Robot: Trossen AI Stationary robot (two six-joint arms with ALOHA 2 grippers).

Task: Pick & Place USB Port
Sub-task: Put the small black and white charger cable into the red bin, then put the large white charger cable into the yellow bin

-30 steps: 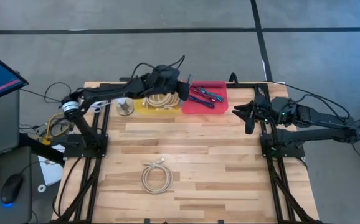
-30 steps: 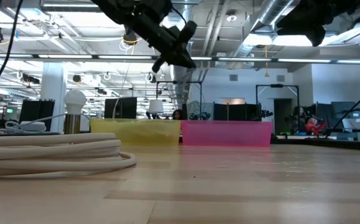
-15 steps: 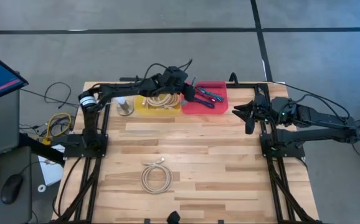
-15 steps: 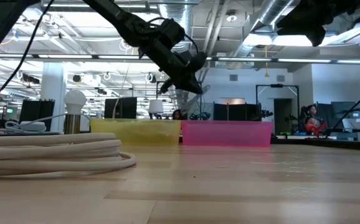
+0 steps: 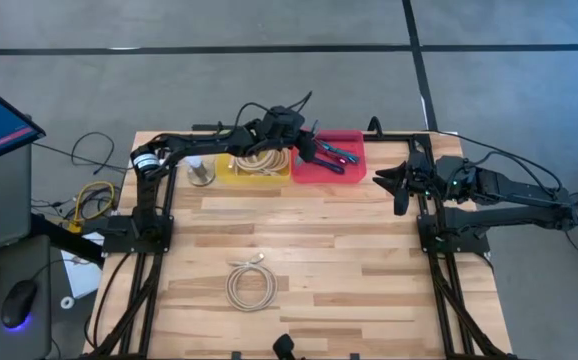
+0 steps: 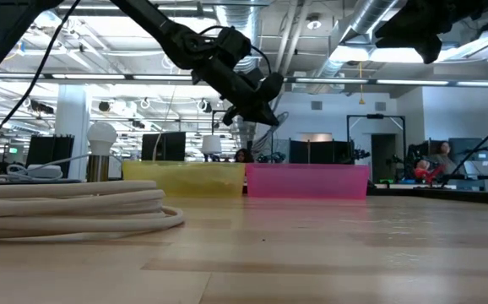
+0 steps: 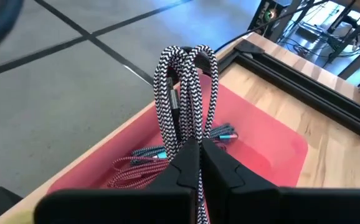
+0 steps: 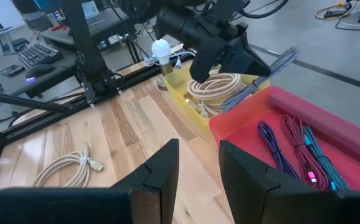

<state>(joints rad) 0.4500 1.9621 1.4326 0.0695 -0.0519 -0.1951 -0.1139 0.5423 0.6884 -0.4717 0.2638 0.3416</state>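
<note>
My left gripper (image 5: 307, 148) hangs over the near-left part of the pink bin (image 5: 334, 155) and is shut on a folded black-and-white braided cable (image 7: 183, 81). The right wrist view shows that cable (image 8: 264, 74) sticking out past the left gripper (image 8: 239, 59). Purple, red and teal cables (image 7: 142, 163) lie on the pink bin's floor. A coiled cream cable (image 5: 249, 285) rests flat on the table near the front. My right gripper (image 5: 394, 185) waits, open, at the table's right edge. My left gripper pinches the folded braided cable between its two fingers (image 7: 186, 163), on several strands side by side (image 7: 189, 134). The looped end (image 7: 186, 53) sticks out beyond the fingertips. The cable is lifted clear above the pink bin (image 7: 273, 143).
A yellow bin (image 5: 254, 165) holding a cream cable coil sits left of the pink bin. A light bulb (image 5: 201, 172) stands left of the yellow bin. Bare wood lies between the bins and the coiled cable in front (image 8: 68, 168).
My left gripper has moved toward the table's right, from above the yellow bin to above the pink bin, and has come down a little, carrying the braided cable with it. It has stayed shut.
</note>
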